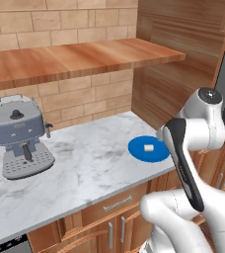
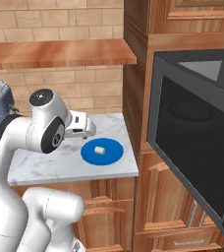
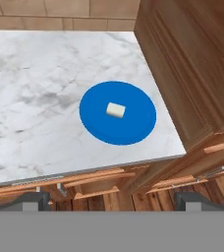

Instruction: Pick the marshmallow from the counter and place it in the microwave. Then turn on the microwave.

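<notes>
Claw (image 3: 112,199) wide open above counter (image 3: 30,88); marshmallow (image 3: 116,110) on blue plate (image 3: 133,129).

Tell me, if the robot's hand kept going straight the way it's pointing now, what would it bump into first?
Probably the small white marshmallow lying on the round blue plate, which sits near the middle of the hand view; depth is hard to judge.
</notes>
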